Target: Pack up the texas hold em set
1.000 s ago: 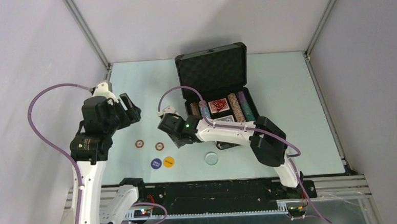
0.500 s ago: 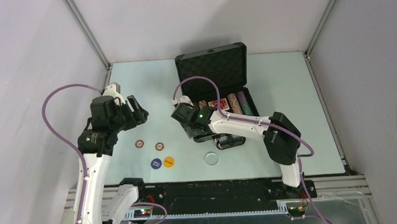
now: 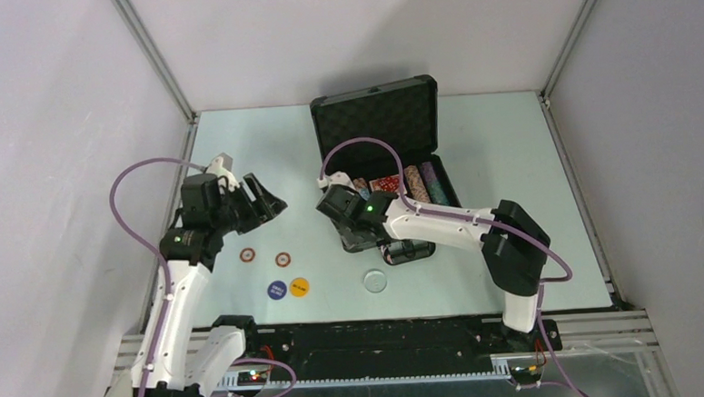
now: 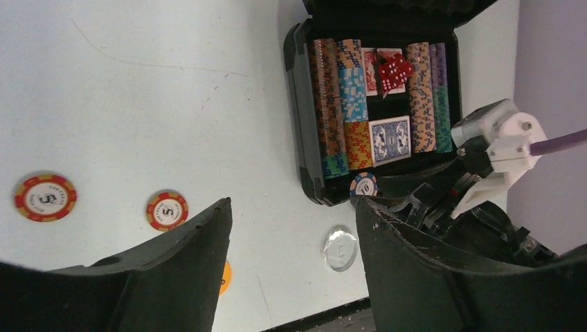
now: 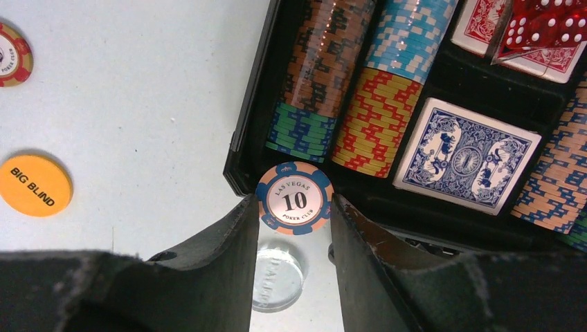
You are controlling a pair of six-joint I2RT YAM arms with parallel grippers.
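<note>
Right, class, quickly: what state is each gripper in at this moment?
Left gripper: jaws open, holding nothing.
Right gripper: jaws closed on a blue 10 poker chip.

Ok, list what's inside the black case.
Inside the case: rows of striped chips, a blue deck, and red dice on a red deck. The right arm hides the near-right corner; what lies beneath the chips and decks is covered.
</note>
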